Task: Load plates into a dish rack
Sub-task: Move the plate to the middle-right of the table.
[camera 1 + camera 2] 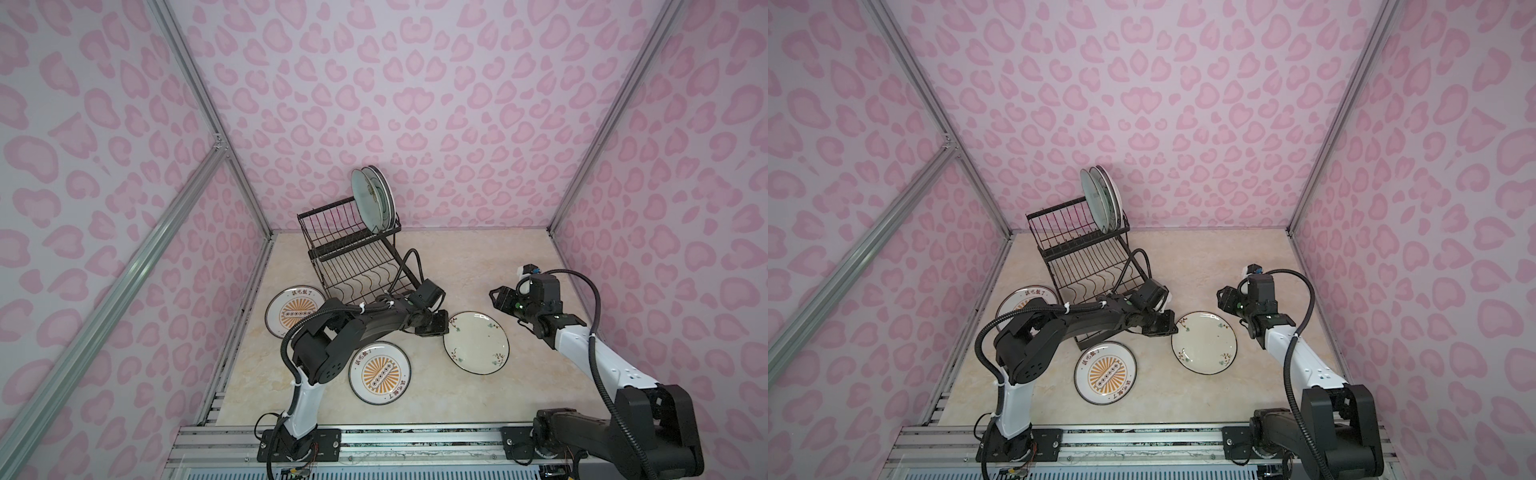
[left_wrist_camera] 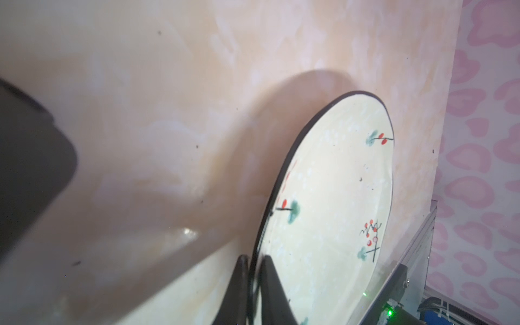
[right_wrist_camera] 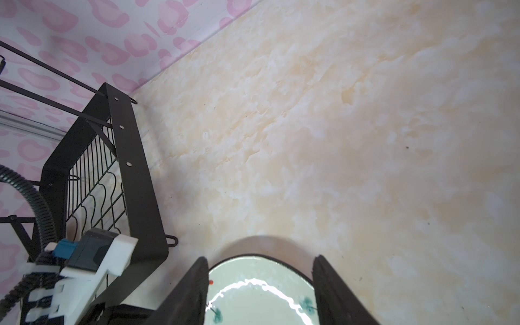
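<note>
We have the left gripper (image 2: 254, 260) clamped on the left rim of the cream round ceramic plate with floral sprigs and a dark rim (image 2: 337, 183), one finger above the rim and one below. In both top views that plate (image 1: 476, 343) sits right of centre in the frame on the beige marbled tabletop (image 1: 478, 257). Whether its far edge rests on the table we cannot tell. The right gripper (image 1: 496, 298) hangs with its jaws apart and holding nothing, up and to the right of the plate. Its wrist view frames the plate's edge (image 3: 259, 292) between the fingers. The black wire two-level dish rack (image 1: 353, 253) stands at upper centre with three plates (image 1: 372, 199) upright in its raised tier. The two white plates with orange sunbursts (image 1: 296, 311) (image 1: 379, 372) lie flat at lower left. We judge the main risk to be the thin pinch at one edge. A glazed, heavy plate could pivot or slip out as it rises. Swinging it toward the rack, its free edge could strike the rack's frame (image 3: 132, 157) or the standing plates. The right arm closing in could also knock it loose.
</note>
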You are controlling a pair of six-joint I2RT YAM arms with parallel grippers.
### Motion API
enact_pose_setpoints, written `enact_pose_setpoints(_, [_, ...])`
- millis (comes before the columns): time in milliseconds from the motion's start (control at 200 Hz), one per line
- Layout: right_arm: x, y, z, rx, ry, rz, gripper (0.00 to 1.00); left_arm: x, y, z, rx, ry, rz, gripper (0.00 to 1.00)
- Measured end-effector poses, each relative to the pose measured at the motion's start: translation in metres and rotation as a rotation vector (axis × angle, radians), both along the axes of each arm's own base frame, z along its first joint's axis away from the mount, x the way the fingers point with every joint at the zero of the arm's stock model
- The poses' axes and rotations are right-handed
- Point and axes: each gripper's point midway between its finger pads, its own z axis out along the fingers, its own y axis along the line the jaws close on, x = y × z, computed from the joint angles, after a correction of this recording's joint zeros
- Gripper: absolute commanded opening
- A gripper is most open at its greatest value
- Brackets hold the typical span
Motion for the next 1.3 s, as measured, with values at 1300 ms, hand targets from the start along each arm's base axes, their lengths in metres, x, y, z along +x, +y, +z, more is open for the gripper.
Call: enact_pose_setpoints(1300, [-0.065, -0.047, -0.057, 0.068, 0.136, -0.202, 0.66, 0.017, 0.003, 0.0, 0.009, -0.048, 0.103, 0.4])
